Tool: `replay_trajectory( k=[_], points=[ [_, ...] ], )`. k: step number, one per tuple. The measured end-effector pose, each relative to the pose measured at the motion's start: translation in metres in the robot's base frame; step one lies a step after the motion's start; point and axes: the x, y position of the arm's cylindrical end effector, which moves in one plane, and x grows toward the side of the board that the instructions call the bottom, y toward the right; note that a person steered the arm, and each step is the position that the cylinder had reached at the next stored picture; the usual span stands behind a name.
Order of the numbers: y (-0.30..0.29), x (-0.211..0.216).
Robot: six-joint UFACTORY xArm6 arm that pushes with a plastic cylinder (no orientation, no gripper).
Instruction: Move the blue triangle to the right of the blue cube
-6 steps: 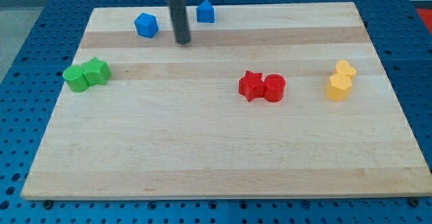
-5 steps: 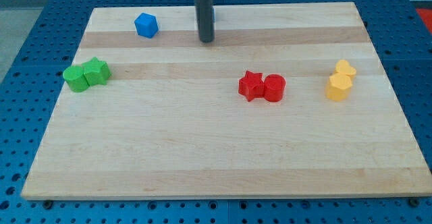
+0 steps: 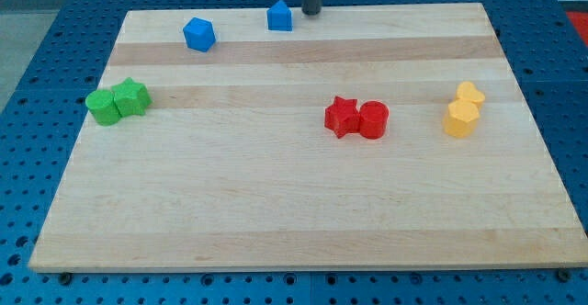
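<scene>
Sitting at the view's top edge of the wooden board [image 3: 303,204], my tip [image 3: 310,13] is a bare rod end with nothing to clasp and touches no block. Just to its left, near but apart, stands the blue triangle [image 3: 280,16]. Farther left and slightly lower lies the blue cube [image 3: 198,34]. Well below and far left sit two touching green blocks [image 3: 117,101]. Below, slightly right, a red star [image 3: 342,117] touches a red cylinder [image 3: 374,119]; farther right, two yellow blocks [image 3: 464,109] touch
</scene>
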Motion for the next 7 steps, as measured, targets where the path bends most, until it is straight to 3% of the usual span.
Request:
replay_trajectory(
  k=[1,7],
  points=[
    [-0.026,0.000],
    [-0.039,0.026]
  ],
)
